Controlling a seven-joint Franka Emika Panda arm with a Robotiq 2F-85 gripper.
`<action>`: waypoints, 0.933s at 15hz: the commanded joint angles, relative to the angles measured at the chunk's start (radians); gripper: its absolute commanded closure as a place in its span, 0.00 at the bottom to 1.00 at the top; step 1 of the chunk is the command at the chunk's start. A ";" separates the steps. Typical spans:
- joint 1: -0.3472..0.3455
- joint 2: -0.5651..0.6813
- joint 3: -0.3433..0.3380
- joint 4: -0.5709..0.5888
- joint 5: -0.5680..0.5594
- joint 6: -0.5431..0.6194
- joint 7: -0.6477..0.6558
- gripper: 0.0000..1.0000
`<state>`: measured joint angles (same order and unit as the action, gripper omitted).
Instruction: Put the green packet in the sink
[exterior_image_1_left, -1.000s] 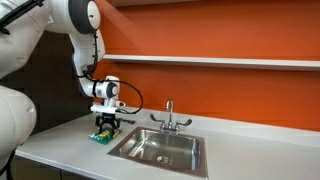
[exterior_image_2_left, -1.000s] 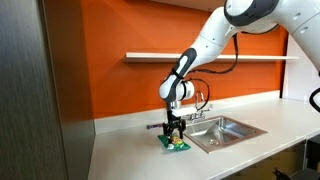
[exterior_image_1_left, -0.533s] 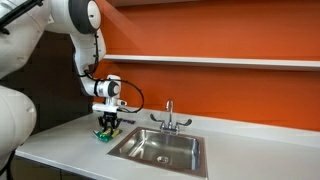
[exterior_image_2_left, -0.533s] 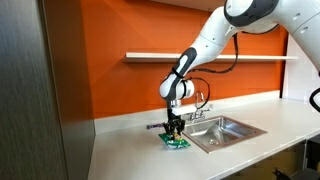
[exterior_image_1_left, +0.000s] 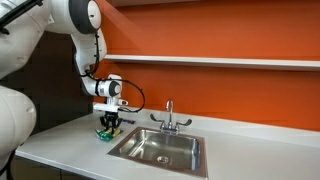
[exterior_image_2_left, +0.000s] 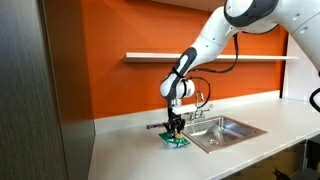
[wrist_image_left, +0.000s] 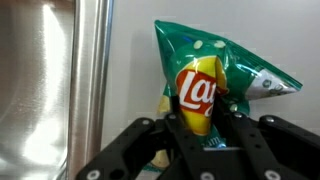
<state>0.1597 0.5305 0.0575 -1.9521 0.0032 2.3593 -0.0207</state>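
The Robotiq gripper has its jaws drawn in narrow on a green Lay's chip packet, pinching the crinkled bag near its middle, over the logo. In both exterior views the packet is low under the gripper, at the white countertop just beside the steel sink. Whether its bottom edge is clear of the surface, I cannot tell.

The step in hand appears to be the grasp. A bag like this is light and slippery and gives under pressure, so hold the squeeze steady. Raise it until it clears the sink's rim, then move sideways over the basin, keeping off the faucet, and release low so it drops in flat.
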 joint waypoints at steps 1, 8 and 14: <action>-0.007 0.000 0.003 0.024 -0.015 -0.016 0.029 0.92; -0.008 -0.029 0.003 0.043 -0.016 -0.028 0.029 0.95; -0.012 -0.066 -0.004 0.062 -0.019 -0.034 0.031 1.00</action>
<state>0.1583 0.5012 0.0526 -1.8968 0.0031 2.3486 -0.0169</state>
